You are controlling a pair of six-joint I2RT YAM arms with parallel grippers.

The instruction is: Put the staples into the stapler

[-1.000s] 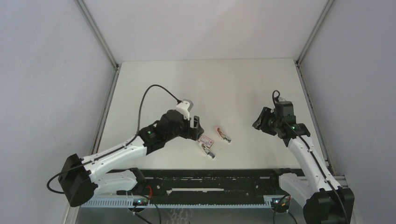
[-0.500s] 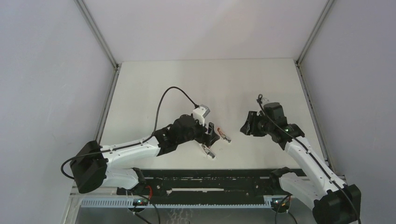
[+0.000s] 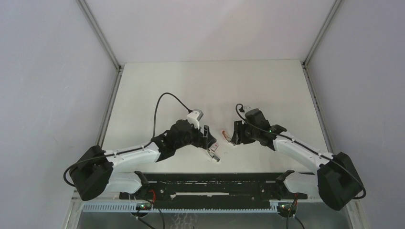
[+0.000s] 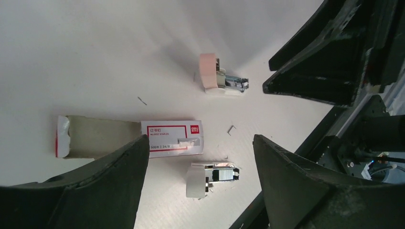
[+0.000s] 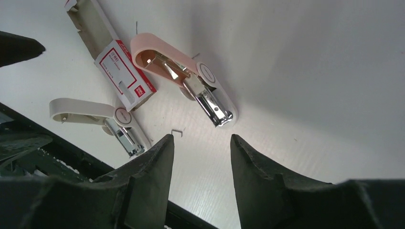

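A white table (image 3: 215,86) sits between grey walls (image 3: 47,71) with metal corner posts. Near its front edge lie 2 staplers and a red-and-white box (image 4: 172,137), its grey tray slid partway out. A loose staple (image 5: 177,131) lies between the staplers, and a few more bits are scattered nearby.

The left gripper (image 4: 198,143) hangs over the box, fingers wide and empty, with the white stapler (image 4: 200,180) just beside the box. The right gripper (image 5: 201,138) hovers close to the pink stapler (image 5: 191,71), fingers moderately apart and holding nothing. The pink stapler's metal rail points toward this gripper. Both staplers rest on the table, touched by neither gripper.
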